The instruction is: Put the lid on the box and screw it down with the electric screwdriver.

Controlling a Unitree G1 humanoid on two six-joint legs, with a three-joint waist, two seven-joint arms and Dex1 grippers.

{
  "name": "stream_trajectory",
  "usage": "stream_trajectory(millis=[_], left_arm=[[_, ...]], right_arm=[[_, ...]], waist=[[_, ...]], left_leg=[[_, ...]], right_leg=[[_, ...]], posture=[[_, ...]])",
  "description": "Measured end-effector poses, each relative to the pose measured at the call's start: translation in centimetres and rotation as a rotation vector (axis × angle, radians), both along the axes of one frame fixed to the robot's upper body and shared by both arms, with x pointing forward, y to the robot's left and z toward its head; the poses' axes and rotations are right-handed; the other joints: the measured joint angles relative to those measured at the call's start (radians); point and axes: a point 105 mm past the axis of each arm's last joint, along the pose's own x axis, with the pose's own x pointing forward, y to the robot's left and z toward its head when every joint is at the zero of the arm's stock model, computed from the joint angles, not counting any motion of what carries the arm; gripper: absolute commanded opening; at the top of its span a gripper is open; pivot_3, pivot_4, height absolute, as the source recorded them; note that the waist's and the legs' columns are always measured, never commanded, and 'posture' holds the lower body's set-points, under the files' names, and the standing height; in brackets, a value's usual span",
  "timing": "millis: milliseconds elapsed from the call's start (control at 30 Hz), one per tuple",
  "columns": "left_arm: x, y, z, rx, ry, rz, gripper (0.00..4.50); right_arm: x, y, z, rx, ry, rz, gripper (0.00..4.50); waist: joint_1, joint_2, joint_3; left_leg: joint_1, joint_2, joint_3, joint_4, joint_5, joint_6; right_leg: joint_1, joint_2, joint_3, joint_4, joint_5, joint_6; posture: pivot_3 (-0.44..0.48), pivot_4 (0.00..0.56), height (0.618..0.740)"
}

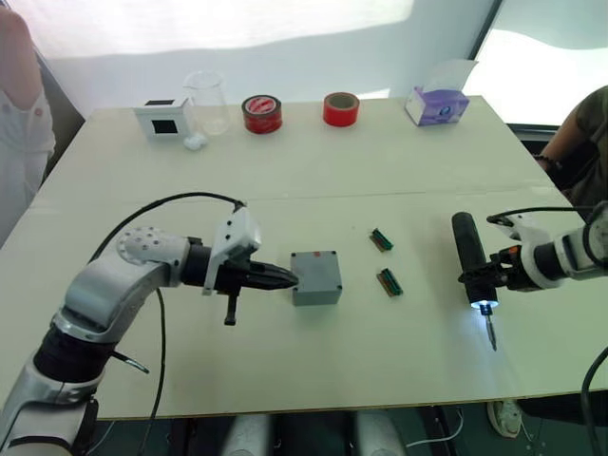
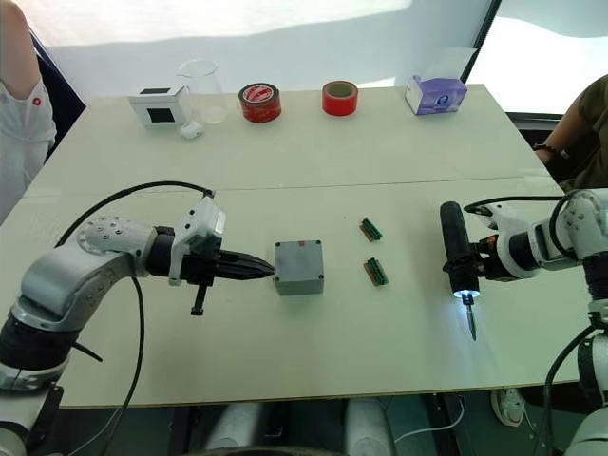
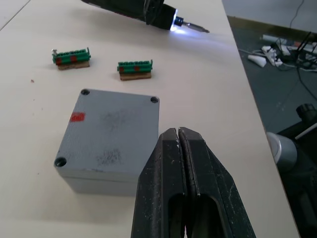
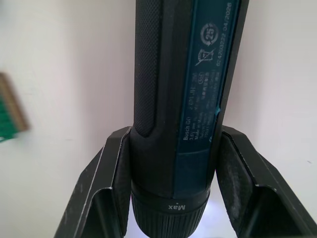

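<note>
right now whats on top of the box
The lid sits on the box, three corner screw holes visible; the fourth corner is hidden by the left hand. Inside cannot be seen.

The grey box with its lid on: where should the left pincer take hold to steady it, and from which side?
Probably by two opposite side walls of the box, from the robot's left, where the left pincer sits shut beside it. The walls are flat and upright; the lid lies on top.

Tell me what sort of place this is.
Probably an indoor lab or workshop bench set up for robot trials. A plain white table holds assembly parts: the grey box, two green terminal blocks, tape rolls. The right gripper holds the electric screwdriver, and cables lie on the floor.
</note>
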Motion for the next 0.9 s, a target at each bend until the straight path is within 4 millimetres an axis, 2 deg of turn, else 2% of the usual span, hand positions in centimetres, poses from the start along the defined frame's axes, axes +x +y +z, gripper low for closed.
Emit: stream_trajectory(millis=[67,133,167,233,267,500,700,900], left_arm=[[-0.2,-0.1,0.0,-0.005,0.003,-0.008,0.00],[-0.3,-0.1,0.0,-0.001,0.013,-0.004,0.00],[-0.3,-0.1,-0.1,0.000,0.016,0.000,0.00],[-0.3,-0.1,-0.1,-0.003,0.028,0.012,0.00],[-0.3,-0.1,-0.1,-0.004,0.035,0.014,0.00],[0.0,0.9,-0.2,0.034,0.025,0.048,0.00],[0.9,1.9,-0.2,0.044,0.020,0.077,0.00],[2.2,2.9,-0.4,0.058,0.000,0.139,0.00]], right_arm=[[0.2,0.0,0.0,-0.006,0.005,0.013,2.83],[0.5,0.0,0.2,-0.019,-0.004,0.029,3.21],[0.6,-0.1,0.3,-0.025,-0.009,0.030,3.69],[0.8,-0.3,0.4,-0.044,-0.012,0.033,4.38],[1.0,-0.4,0.4,-0.064,-0.017,0.043,4.49],[1.9,-0.7,0.9,-0.128,-0.060,0.097,4.49],[3.3,0.6,4.5,-0.102,-0.195,0.148,4.49],[3.8,4.2,7.9,-0.101,-0.381,0.341,4.49]], waist=[[-0.001,0.000,0.000],[-0.002,0.000,0.000],[-0.002,0.000,0.000],[0.000,0.000,0.000],[0.000,0.000,0.000],[0.000,0.000,0.000],[-0.001,0.000,0.001],[0.000,0.000,0.001]], left_leg=[[0.000,0.000,0.000,0.000,0.000,0.000],[0.000,0.000,0.000,0.000,0.000,0.000],[0.000,0.000,0.000,0.000,0.000,0.000],[0.000,0.000,0.000,0.000,0.000,0.000],[0.000,0.000,0.000,0.000,0.000,0.000],[0.001,0.000,0.000,0.001,0.000,-0.001],[0.000,0.000,0.000,0.000,0.000,-0.001],[0.000,0.000,-0.001,0.001,0.000,-0.001]], right_leg=[[0.000,0.000,0.000,0.000,0.000,0.000],[0.000,0.000,0.000,0.000,0.000,0.000],[0.000,0.000,0.000,0.000,0.000,0.000],[0.000,0.000,0.000,0.000,0.000,0.000],[0.000,0.000,0.000,0.000,0.000,0.000],[0.001,0.000,0.000,0.000,0.001,0.001],[0.000,0.001,0.000,0.000,0.001,0.001],[0.000,0.001,0.000,0.001,0.001,0.001]], posture=[[0.000,0.150,0.740],[0.000,0.150,0.740],[0.000,0.150,0.740],[0.000,0.150,0.740],[0.000,0.150,0.740],[0.000,0.150,0.740],[0.000,0.150,0.740],[0.000,0.150,0.740]])
